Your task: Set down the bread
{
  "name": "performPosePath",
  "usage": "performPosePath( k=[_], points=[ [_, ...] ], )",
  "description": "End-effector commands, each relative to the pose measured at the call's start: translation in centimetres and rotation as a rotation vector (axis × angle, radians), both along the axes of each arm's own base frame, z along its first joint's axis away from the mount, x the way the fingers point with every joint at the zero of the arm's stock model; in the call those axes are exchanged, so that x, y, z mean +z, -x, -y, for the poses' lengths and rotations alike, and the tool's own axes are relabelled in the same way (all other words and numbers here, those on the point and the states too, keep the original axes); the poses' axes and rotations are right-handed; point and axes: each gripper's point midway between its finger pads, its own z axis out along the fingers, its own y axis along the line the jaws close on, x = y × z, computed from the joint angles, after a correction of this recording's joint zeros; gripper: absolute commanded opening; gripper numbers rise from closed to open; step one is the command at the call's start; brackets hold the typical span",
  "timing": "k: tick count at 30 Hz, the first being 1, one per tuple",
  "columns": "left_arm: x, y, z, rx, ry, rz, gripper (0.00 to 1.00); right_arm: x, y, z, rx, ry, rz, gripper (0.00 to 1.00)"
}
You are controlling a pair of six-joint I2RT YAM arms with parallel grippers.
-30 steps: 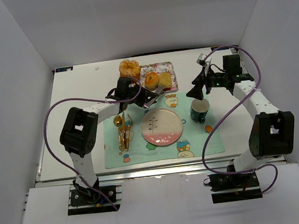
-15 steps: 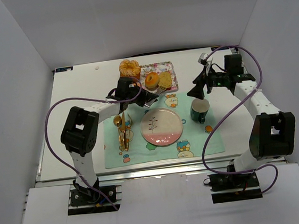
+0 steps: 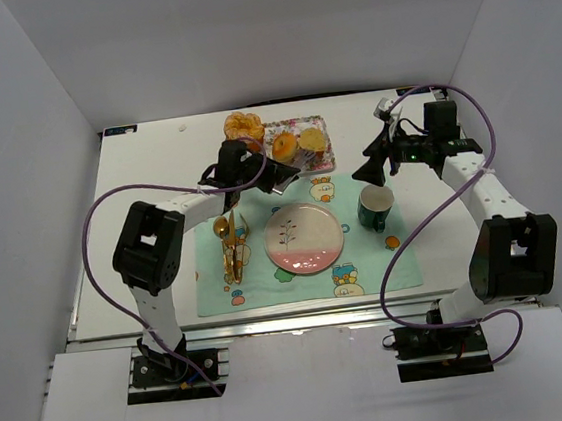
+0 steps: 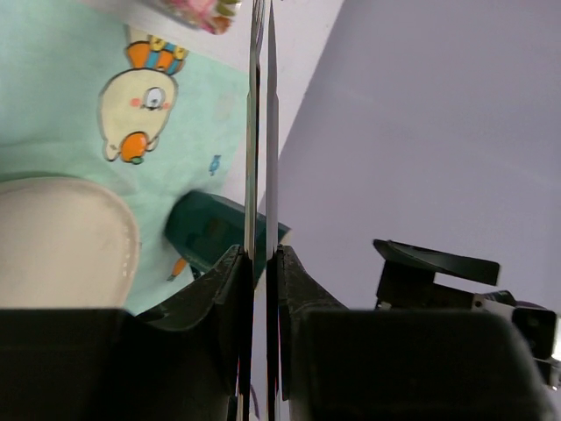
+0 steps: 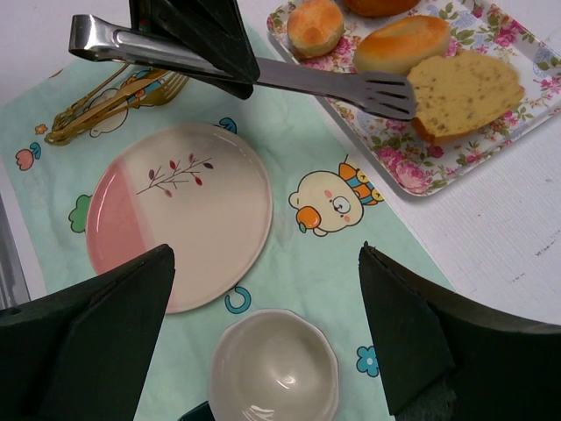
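Steel tongs [image 5: 263, 74], clamped tight in the left claw [image 4: 260, 254], sit at the edge of the soft-looking, light bread [image 5: 465, 92] on the tray [image 5: 438, 175] (pinch gently, I'd say), right claw [image 5: 265, 254] wide open, empty.

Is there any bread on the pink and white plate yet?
No, the plate is bare; the bread slice lies on the flowered tray, at the tip of the tongs.

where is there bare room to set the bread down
The plate is bare, bordered by the cutlery on its left and the cup on its right. The white table left of the placemat is also free. It is crowded at the tray, where the breads lie and the tongs reach in.
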Motion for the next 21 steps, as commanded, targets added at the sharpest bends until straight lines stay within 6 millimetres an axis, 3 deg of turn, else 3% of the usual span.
performPosePath(
  k=[1, 6, 11, 15, 16, 21],
  points=[
    [8.8, -0.3, 0.7, -0.018, 0.131, 0.192, 0.0, 1.5, 0.5, -0.1, 0.021, -0.023, 0.047, 0.89],
    [10.7, -0.2, 0.9, -0.03, 0.17, 0.226, 0.0, 1.7, 0.5, -0.1, 0.021, -0.023, 0.053, 0.89],
    [11.3, 0.5, 0.7, -0.05, 0.155, 0.268, 0.0, 2.5, 1.0, -0.3, 0.044, -0.031, 0.087, 0.9],
    [11.5, 2.9, -0.2, -0.091, 0.133, 0.31, 0.0, 3.1, 1.4, -0.3, 0.061, -0.028, 0.136, 0.89],
    [12.4, 4.3, -0.6, -0.123, 0.127, 0.336, 0.0, 3.2, 1.4, -0.2, 0.06, -0.028, 0.137, 0.89],
    [8.9, 10.8, -3.5, -0.236, -0.03, 0.275, 0.0, 3.3, 1.3, -0.2, 0.062, -0.028, 0.141, 0.89]
  ],
)
